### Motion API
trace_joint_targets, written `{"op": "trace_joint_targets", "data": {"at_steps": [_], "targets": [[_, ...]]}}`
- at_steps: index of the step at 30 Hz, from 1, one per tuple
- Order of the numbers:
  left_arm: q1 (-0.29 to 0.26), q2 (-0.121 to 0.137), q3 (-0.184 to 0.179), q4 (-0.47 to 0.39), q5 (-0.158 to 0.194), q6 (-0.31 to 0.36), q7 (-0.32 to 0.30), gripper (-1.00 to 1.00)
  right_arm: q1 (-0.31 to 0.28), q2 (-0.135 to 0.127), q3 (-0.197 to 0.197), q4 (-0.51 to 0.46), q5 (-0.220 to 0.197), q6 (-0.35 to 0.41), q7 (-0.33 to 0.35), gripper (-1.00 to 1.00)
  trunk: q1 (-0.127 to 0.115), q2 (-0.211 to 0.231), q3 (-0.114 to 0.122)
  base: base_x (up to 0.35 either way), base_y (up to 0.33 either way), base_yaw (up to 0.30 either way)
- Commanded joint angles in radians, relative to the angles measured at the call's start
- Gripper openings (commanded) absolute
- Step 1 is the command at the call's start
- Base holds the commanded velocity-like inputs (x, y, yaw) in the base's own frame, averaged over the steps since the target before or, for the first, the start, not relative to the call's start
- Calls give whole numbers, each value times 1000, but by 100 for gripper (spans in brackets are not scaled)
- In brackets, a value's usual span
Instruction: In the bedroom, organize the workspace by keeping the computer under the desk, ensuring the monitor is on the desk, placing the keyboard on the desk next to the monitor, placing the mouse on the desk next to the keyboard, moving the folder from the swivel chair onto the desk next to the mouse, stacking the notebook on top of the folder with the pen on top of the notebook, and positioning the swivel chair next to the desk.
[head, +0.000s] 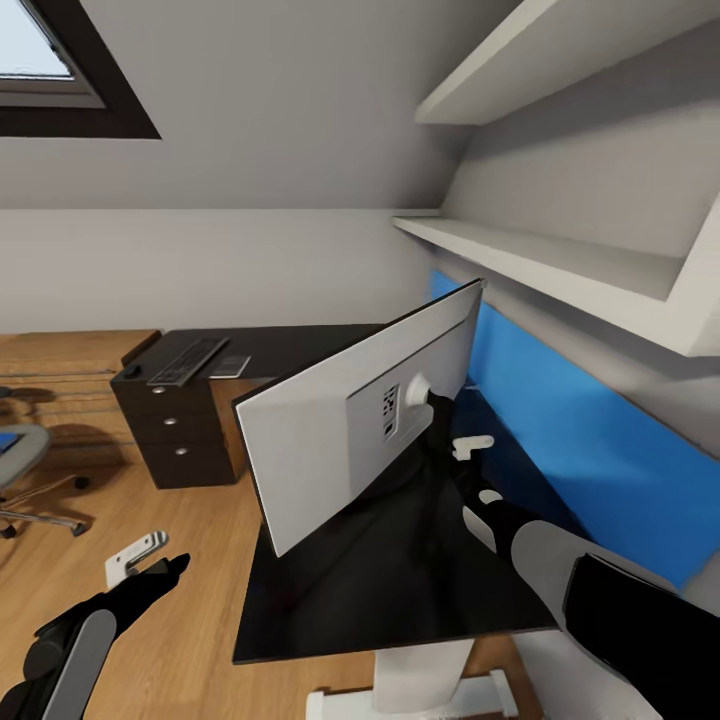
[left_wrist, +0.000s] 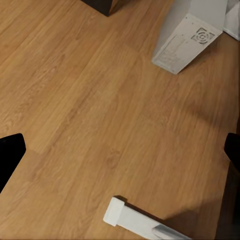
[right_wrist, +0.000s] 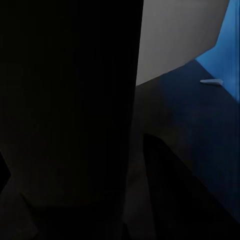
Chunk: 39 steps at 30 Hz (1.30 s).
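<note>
The monitor (head: 340, 420) is tilted over the near section of the desk (head: 400, 590), its grey back panel toward the head camera and its upper edge leaning toward the blue back panel (head: 560, 420). The right gripper (head: 440, 420) is at the stand mount on the monitor's back, reaching in from the side of the blue back panel. Its fingers are hidden against the black stand, so the head view does not show whether they are clamped on it. In the right wrist view a large black surface lies directly in front of the camera, with the grey monitor back (right_wrist: 175, 40) and the desk surface (right_wrist: 190, 125) beyond it.

The left gripper (head: 165, 570) hangs over the wooden floor (head: 190, 520), well apart from the monitor and off the desk's near corner. Its jaws are spread wide and hold nothing. The left wrist view shows the computer (left_wrist: 192, 35) standing upright on the floor.

The keyboard (head: 187, 360) lies on the far section of the desk, above the drawers (head: 185, 440). The swivel chair (head: 25, 470) stands on the floor, beyond the drawers from the monitor.
</note>
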Motion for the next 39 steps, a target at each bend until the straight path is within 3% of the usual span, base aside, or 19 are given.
{"op": "trace_joint_targets", "data": {"at_steps": [1, 30, 39], "targets": [[0, 0, 2, -2, 11, 3, 8, 100, -1, 0, 21, 0, -12, -2, -3, -100, 0, -1, -1, 0, 0, -230], [-1, 1, 5, -2, 11, 3, 8, 100, -1, 2, 21, 0, -11, -2, -3, -100, 0, -1, -1, 25, -18, -21], [0, 1, 5, -2, 12, 3, 8, 100, -1, 2, 21, 1, -11, -2, -3, -100, 0, -1, -1, 169, -5, 0]]}}
